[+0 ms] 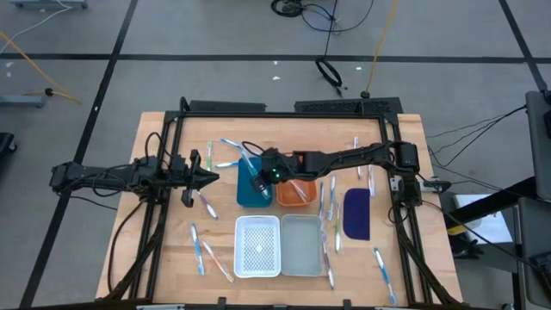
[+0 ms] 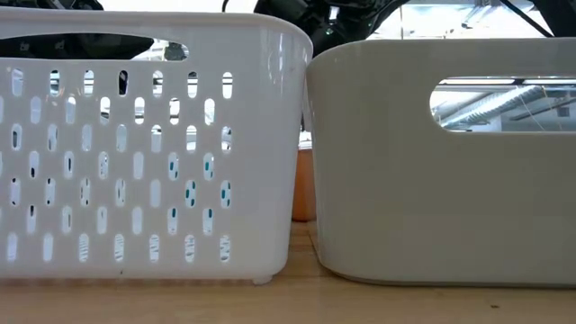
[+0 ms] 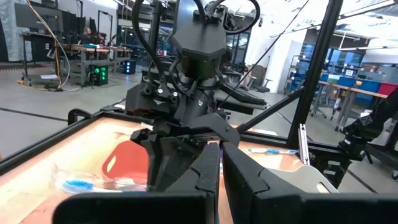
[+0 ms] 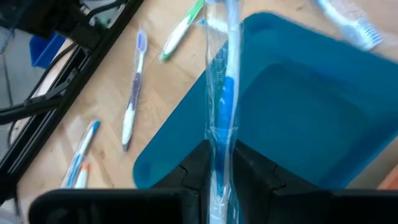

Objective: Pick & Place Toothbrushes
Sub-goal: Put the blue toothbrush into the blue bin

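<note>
Wooden desk, toothbrushes scattered. Right gripper clamped on wrapped blue toothbrush above blue tray. Lower centred before release. Left gripper near left edge, nearly closed, empty.

Filling nearly the whole low view: the perforated white plastic basket and the smooth pale grey plastic bin, both running off the picture's edges, hiding the table behind and both arms' working ends. Peeking through the gap between them: only a sliver of the orange tray.

Running off the right wrist view's top and bottom: the clear-wrapped blue toothbrush, head unseen. Blurring at the upper corner: another wrapped toothbrush. Being cut off at the edge: the teal-blue plastic tray.

Blocking much of the left wrist view: the dark right arm. Held blurred in the right gripper beside the orange tray: a blue wrapped toothbrush.
</note>
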Controlling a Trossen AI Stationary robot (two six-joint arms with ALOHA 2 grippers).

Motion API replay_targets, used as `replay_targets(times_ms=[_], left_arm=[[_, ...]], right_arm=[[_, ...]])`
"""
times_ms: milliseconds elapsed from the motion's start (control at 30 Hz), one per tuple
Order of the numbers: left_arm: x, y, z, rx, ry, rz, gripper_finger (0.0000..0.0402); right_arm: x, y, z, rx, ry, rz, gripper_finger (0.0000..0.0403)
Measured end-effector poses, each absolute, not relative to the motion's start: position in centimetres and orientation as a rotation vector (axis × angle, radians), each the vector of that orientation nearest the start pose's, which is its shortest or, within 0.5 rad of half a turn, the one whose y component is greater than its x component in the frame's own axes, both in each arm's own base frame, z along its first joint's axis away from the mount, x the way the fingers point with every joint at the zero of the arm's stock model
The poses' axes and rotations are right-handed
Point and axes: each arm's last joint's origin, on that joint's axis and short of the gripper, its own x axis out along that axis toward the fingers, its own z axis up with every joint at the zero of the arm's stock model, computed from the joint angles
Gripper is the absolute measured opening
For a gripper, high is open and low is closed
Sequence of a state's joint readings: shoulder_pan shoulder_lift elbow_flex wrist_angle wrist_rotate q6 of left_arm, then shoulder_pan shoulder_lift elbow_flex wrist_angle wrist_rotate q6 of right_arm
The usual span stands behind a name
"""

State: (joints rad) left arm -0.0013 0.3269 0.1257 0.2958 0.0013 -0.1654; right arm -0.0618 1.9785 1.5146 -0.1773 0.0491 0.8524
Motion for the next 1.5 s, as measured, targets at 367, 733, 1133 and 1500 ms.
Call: replay_targets(times_ms=[367, 733, 1133, 1500], left_arm=[[11.83, -0.02, 20.72, -0.19, -0.094, -0.012, 0.0019], [11.83, -0.02, 20.73, -0.197, -0.095, -0.012, 0.0019], [11.83, -0.02, 20.74, -0.201, -0.095, -0.013, 0.0019], [11.83, -0.03, 20.73, -0.231, -0.094, -0.015, 0.0019]], right_arm=[[44.73, -2.64, 23.2, 0.839, 0.567, -0.35, 0.0059], [44.74, -2.31, 23.2, 0.849, 0.57, -0.344, 0.0059], [44.75, -2.33, 23.18, 0.853, 0.568, -0.347, 0.006], [45.11, -2.76, 22.64, 0.864, 0.552, -0.351, 0.006]])
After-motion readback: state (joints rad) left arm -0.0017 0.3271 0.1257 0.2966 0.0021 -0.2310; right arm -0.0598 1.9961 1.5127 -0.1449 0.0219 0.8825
